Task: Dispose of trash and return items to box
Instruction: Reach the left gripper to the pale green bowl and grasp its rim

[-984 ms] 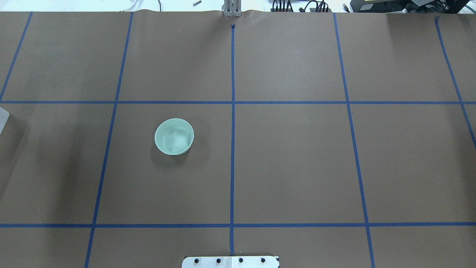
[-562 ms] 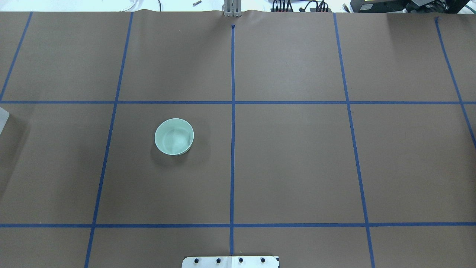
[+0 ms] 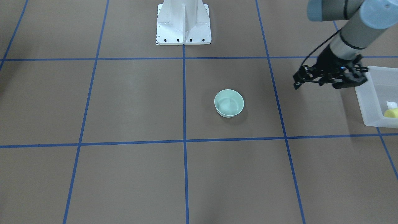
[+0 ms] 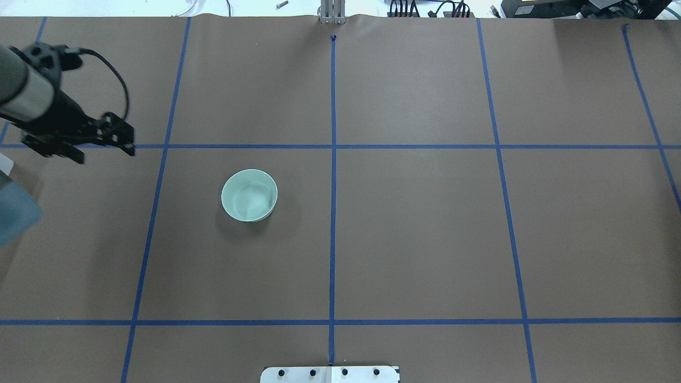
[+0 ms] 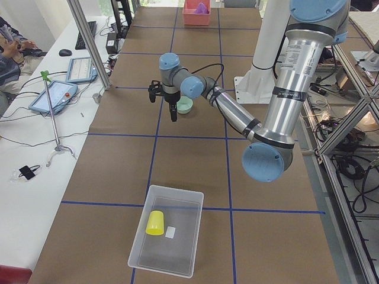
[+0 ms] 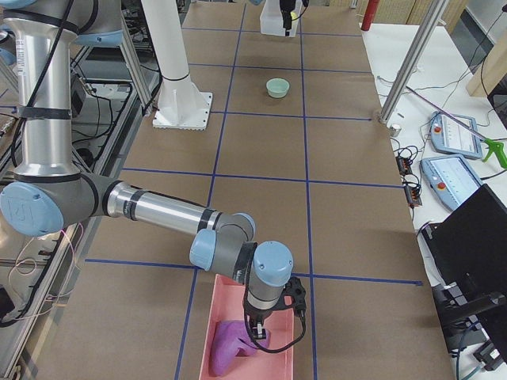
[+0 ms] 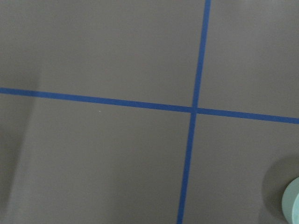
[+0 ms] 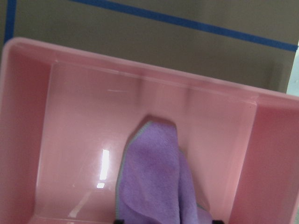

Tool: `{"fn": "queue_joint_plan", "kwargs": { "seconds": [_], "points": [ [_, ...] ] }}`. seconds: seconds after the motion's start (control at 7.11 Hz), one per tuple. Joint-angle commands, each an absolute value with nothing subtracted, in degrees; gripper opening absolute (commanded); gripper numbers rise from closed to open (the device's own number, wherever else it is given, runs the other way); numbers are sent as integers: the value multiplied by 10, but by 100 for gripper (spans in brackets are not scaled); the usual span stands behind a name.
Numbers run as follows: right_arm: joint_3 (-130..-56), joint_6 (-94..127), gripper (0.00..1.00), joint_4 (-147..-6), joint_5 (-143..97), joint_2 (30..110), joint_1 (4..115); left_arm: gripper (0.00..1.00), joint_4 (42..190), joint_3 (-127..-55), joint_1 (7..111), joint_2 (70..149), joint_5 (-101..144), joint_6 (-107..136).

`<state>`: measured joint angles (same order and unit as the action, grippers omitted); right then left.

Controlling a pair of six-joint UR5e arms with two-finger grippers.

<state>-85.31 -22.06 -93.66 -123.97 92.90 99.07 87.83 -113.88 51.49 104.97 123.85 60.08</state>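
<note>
The mint-green bowl [image 4: 249,195] sits upright on the brown bench [image 4: 425,239], left of centre in the overhead view. The left gripper [image 4: 106,155] hovers at the upper left, well apart from the bowl, its fingers spread wide and holding nothing. In the left side view the yellow cup [image 5: 155,223] lies on its side inside the translucent box [image 5: 169,254] at the bottom. The right gripper [image 6: 260,336] hangs over a pink tray [image 8: 140,116] holding a purple cloth [image 8: 154,177], its fingers apart.

Brown table [image 4: 425,239], blue tape grid [image 4: 333,213], white side bench [image 5: 35,198]
</note>
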Motion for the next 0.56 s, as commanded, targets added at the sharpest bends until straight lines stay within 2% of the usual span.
{"fn": "queue_joint_plan", "kwargs": {
  "seconds": [0.0, 0.28, 0.42],
  "points": [
    [-916, -144, 100, -940, -1298, 925, 977, 97, 904, -1111, 390, 1091, 1143, 724],
    [-979, -47, 100, -942, -1318, 931, 926, 97, 974, -1022, 365, 1141, 1136, 779],
    [-984, -37, 100, -941, -1320, 933, 919, 97, 996, -1004, 365, 1145, 1136, 781]
  ]
}}
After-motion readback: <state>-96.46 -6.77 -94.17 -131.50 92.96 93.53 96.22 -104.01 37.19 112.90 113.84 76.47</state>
